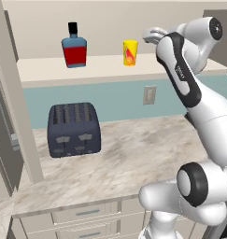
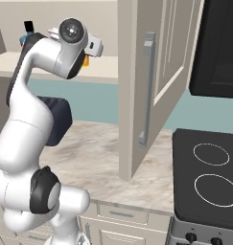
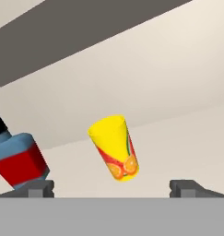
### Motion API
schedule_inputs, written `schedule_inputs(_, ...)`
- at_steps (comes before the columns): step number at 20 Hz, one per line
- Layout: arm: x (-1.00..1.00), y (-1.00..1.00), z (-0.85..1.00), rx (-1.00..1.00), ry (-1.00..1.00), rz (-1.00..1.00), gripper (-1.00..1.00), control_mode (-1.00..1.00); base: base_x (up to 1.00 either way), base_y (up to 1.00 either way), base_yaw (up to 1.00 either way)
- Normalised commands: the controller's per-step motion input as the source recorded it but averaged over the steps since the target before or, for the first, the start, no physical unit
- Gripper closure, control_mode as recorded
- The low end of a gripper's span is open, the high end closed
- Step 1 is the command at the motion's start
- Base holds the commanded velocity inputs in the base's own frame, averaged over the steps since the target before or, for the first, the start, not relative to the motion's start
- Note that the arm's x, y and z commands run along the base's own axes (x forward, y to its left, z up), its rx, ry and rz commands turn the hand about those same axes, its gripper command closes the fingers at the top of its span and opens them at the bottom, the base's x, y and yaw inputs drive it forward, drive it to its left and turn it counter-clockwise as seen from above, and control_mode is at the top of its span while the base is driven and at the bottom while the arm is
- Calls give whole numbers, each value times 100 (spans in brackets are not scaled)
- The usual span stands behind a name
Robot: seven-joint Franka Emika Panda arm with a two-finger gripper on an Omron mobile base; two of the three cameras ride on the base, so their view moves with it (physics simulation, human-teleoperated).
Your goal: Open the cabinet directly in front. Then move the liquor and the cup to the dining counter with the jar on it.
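Kitchen: toaster (image 1: 74, 130), stovetop (image 2: 207, 177), cabinet (image 2: 151, 86).

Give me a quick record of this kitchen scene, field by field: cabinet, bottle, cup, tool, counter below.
cabinet: doors open, right door swung out, shelf exposed
liquor: upright on the cabinet shelf, left of the cup
cup: upright on the same shelf, apart from the bottle
tool: open, empty, aimed at the cup, short of it
counter below: marbled top with a dark toaster
stove: black cooktop to the right

matt beige cabinet (image 2: 173, 57), brushed-metal handle (image 2: 146, 91), marbled stone-look counter (image 1: 133, 154), smooth yellow cup (image 1: 130, 52).
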Motion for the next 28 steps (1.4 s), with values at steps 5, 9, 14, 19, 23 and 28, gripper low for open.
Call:
schedule_inputs(5,11,0,0,0,4,0,-100,-100,0,0,0)
schedule_inputs(9,31,0,0,0,2,0,-100,-100,0,0,0)
schedule_inputs(14,38,0,0,0,0,0,-100,-100,0,0,0)
schedule_inputs(19,26,0,-3,0,0,0,-100,-100,0,0,0)
schedule_inputs(23,10,0,-10,0,2,0,-100,-100,0,0,0)
schedule_inputs(28,0,0,-20,-1,3,1,-100,-100,0,0,0)
